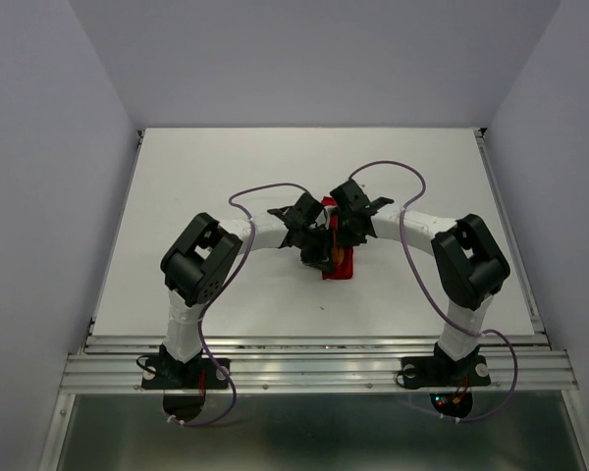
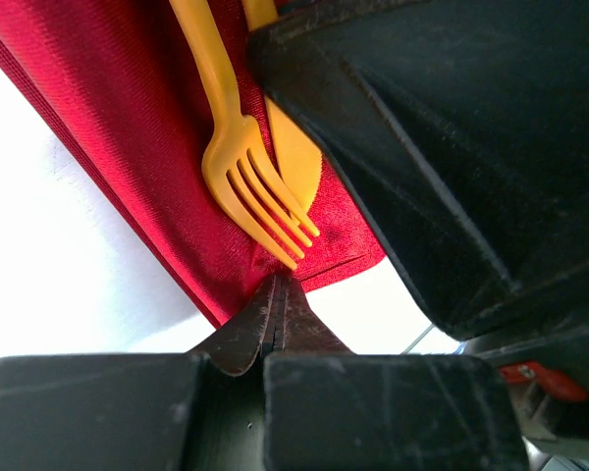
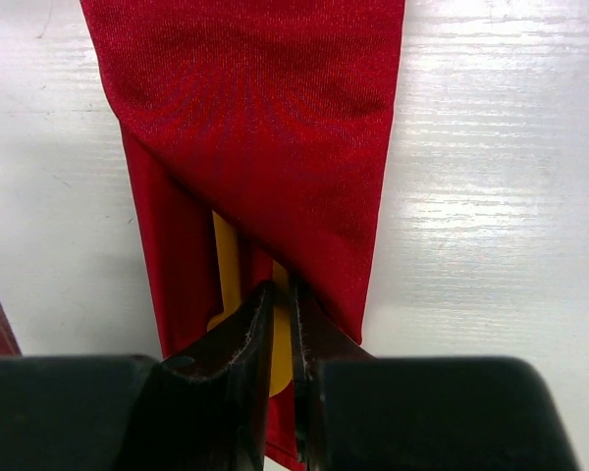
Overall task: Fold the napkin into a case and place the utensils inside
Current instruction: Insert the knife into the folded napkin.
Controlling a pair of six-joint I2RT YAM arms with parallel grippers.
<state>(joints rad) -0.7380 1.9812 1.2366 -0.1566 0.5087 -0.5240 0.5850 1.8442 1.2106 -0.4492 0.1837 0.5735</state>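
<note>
Right up against the lens, the left end effector [image 2: 275, 294] is sitting with its fingers pressed fully together, tips resting at the hem of the napkin [image 2: 128, 128]; I can't tell whether it's actually nipping any cloth; the right end effector [image 3: 287, 294] is holding its fingers just a sliver apart and looks to be pinching the edge of a diagonal flap of that same red cloth.

Progress-wise I'd say it's getting close: the napkin is already lying folded into a narrow strip in the middle of the counter [image 3: 491, 196], between the two arms; the fork [image 2: 245, 177] and the knife [image 2: 293, 157] are lying side by side on it, touching; at one end the flap is covering them, so only an orange handle [image 3: 226, 260] is peeking out; at the other end the tines and blade are showing bare. What's left, I reckon, is finishing that wrap.

The cloth is looking smooth and bright red, with a fine ribbed weave and crisp creases.
</note>
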